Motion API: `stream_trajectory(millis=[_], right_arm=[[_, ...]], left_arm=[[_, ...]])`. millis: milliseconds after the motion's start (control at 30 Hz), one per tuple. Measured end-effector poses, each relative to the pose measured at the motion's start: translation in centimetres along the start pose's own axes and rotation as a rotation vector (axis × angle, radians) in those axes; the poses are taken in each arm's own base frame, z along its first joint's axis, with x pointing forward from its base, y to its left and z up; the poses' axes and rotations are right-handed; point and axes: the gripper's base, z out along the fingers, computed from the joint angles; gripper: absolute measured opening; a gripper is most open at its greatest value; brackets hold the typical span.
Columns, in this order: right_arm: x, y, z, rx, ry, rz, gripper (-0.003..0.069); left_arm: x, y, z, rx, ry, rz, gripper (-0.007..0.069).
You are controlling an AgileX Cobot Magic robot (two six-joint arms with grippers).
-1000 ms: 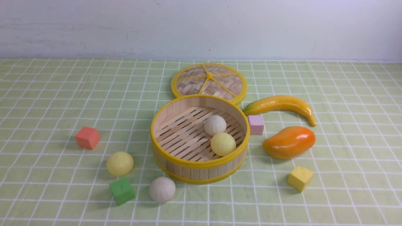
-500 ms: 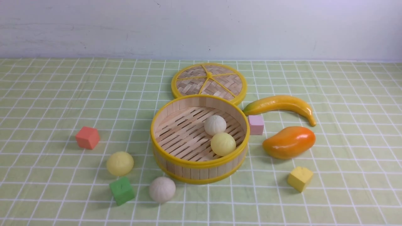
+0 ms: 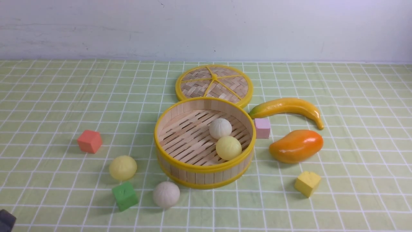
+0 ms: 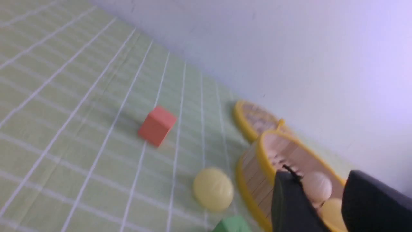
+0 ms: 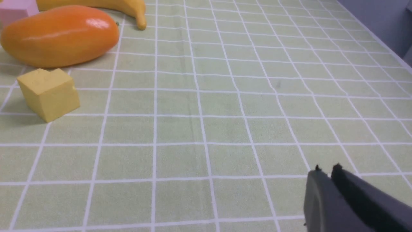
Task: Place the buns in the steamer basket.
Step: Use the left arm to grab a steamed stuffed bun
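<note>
Change: a dark tip of the left arm [image 3: 6,219] has come into the near left corner of the front view. Nothing on the tablecloth [image 3: 48,96] has shifted.
Left tool: the left gripper [image 4: 322,180] has its jaws apart with a clear gap and nothing between them. Its wrist view looks across the cloth towards the basket [image 3: 199,176].
Right tool: the right gripper [image 5: 326,168] has its fingers drawn nearly together and is empty, low over bare cloth and well apart from any bun.
Basket place: middle of the cloth, open, with the lid [image 3: 214,84] lying flat just behind it.
Inside: the white bun [image 3: 220,128] and the yellow bun [image 3: 228,148] sit close together on the right half of the slatted floor.
Outside: the loose yellow bun [image 3: 123,168] lies left of the basket. The loose white bun [image 3: 166,194] lies near its front wall.
Progress: about half done, judging by two in and two out.
Meaning: the left arm is probably starting its reach for a loose bun on its own side. Which one, I cannot tell.
Risk: the green cube [image 3: 125,195] sits near both loose buns and may be nudged, and round buns could roll.
</note>
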Motion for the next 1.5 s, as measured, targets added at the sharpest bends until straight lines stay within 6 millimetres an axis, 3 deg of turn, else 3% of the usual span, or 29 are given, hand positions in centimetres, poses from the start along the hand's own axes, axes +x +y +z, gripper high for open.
stream_trajectory(millis=[267,500,667,767,900,1067,1200,1367,1500], right_arm=[[0.0,0.0,0.0,0.000,0.000,0.000,0.0053],[0.0,0.0,0.0,0.000,0.000,0.000,0.0064],[0.0,0.0,0.0,0.000,0.001,0.000,0.0071],[0.0,0.0,0.0,0.000,0.001,0.000,0.0075],[0.0,0.0,0.0,0.000,0.001,0.000,0.0081],[0.0,0.0,0.0,0.000,0.001,0.000,0.0086],[0.0,0.0,0.0,0.000,0.001,0.000,0.0092],[0.0,0.0,0.0,0.000,0.001,0.000,0.0097],[0.0,0.0,0.0,0.000,0.001,0.000,0.0104]], left_arm=[[-1.9,-1.2,-0.2,0.077,-0.141,0.055,0.0238],[-9.1,-5.8,-1.3,0.175,-0.311,0.076,0.0238],[-12.0,-7.9,0.8,0.111,-0.164,0.009,0.0238],[-11.3,-7.7,3.4,0.002,0.044,-0.008,0.0238],[-8.8,-6.0,7.0,-0.149,0.297,0.063,0.0238],[-6.6,-4.4,10.3,-0.246,0.452,0.095,0.0238],[-4.6,-3.2,13.0,-0.327,0.555,0.006,0.0238],[-3.3,-2.7,15.6,-0.405,0.662,-0.090,0.0238],[-3.7,-3.3,18.5,-0.436,0.772,-0.073,0.0238]])
